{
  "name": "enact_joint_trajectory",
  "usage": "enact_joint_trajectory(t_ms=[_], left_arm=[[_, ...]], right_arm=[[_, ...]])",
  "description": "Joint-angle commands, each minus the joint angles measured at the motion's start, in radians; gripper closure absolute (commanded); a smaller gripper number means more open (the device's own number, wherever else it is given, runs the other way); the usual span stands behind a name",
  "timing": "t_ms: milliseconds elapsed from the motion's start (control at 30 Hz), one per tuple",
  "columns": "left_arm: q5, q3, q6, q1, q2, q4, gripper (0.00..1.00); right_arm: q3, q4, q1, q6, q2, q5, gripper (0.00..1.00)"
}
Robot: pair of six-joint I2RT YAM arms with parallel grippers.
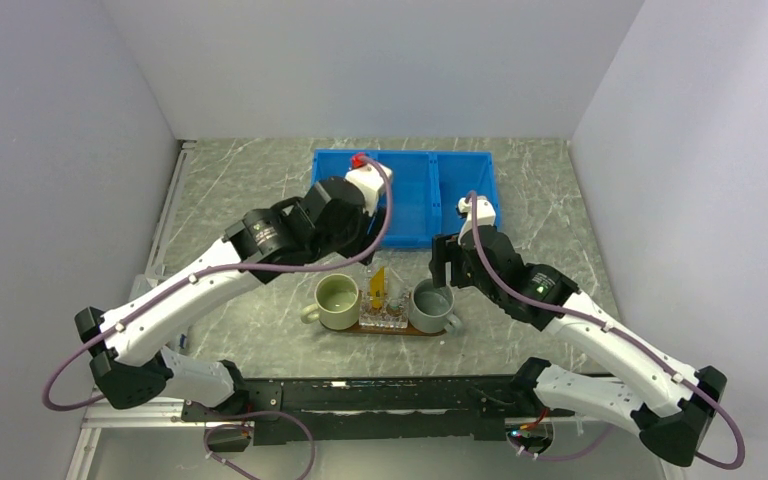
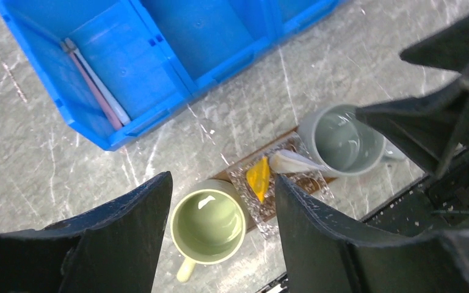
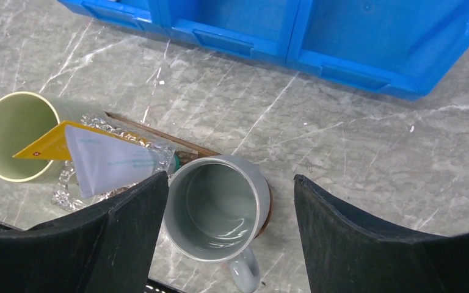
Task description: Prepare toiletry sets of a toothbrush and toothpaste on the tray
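Right up against your left wrist cam is the left gripper [image 2: 221, 183], dark fingers [image 2: 110, 244] filling the bottom corners. The jaws are spread wide with nothing between them, hanging above the pale green mug [image 2: 207, 227]. Same deal on the right wrist cam: your right gripper [image 3: 231, 180] is wide apart too and gripping nothing, with the grey mug [image 3: 217, 210] sitting under the gap. Both mugs stand on the dark wooden tray [image 3: 159, 134] with a clear holder [image 2: 308, 183] between them. The yellow tube [image 2: 258, 178] and the white tube [image 2: 293, 162] lean tilted in that holder. The pinkish toothbrush [image 2: 90, 86] and the pale toothbrush [image 2: 99, 78] lie side by side in the end compartment of the blue bin [image 2: 152, 119], upper left of the left wrist view, well apart from the tray.
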Motion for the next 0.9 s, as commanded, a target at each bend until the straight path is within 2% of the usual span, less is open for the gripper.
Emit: enact_joint_trajectory(t_ms=[0,167,233,433,700,867], left_arm=[[0.012,0.064,0.027,0.076,0.024,-0.015,0.31],[0.067,0.082,0.043,0.175,0.046,0.018,0.27],[0.087,0.085,0.048,0.213,0.06,0.033,0.2],[0.121,0.117,0.063,0.292,0.148,0.072,0.19],[0.17,0.147,0.028,0.369,0.29,0.12,0.25],[0.193,0.192,0.017,0.401,0.392,0.13,0.33]], right_arm=[[0.065,-0.012,-0.003,-0.016,0.022,0.027,0.22],[0.076,-0.023,-0.004,-0.025,0.038,0.041,0.21],[0.08,-0.03,-0.006,-0.031,0.043,0.039,0.21],[0.063,-0.032,-0.01,-0.04,0.024,0.044,0.21],[0.037,-0.036,-0.014,-0.054,-0.016,0.027,0.21],[0.019,-0.038,-0.015,-0.065,-0.042,0.01,0.21]])
